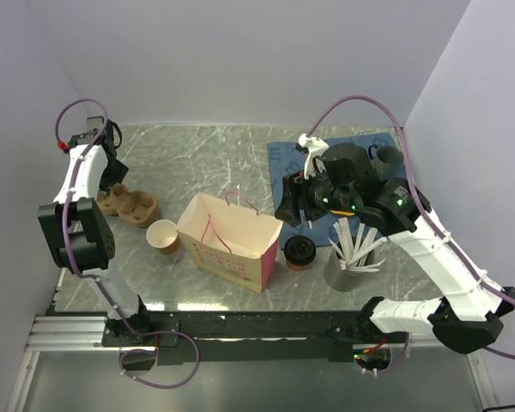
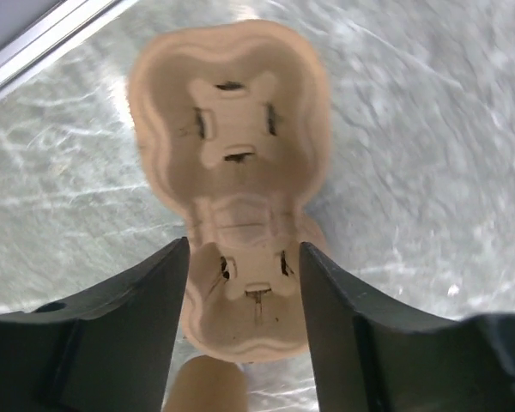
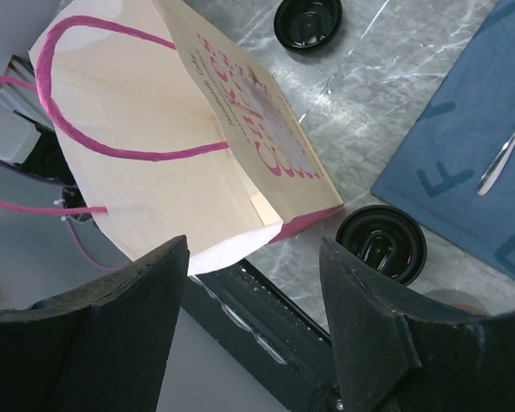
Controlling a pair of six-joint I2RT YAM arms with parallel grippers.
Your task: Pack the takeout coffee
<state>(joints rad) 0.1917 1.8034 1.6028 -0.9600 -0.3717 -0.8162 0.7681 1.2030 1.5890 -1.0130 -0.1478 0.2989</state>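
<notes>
Kraft takeout coffee [image 1: 299, 251] sits lidded just beside the paper bag [image 1: 232, 236]. Right gripper [image 3: 253, 257] hovers open, empty; left gripper [image 2: 245, 257] is open astride the pulp cup carrier [image 2: 232, 112]. I'd pinch its paper wall gently and keep it upright.

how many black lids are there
2. One caps the takeout coffee, right of the paper bag. The other, a loose lid, lies on the table past the bag, seen only by the right wrist camera. More may be hidden.
</notes>
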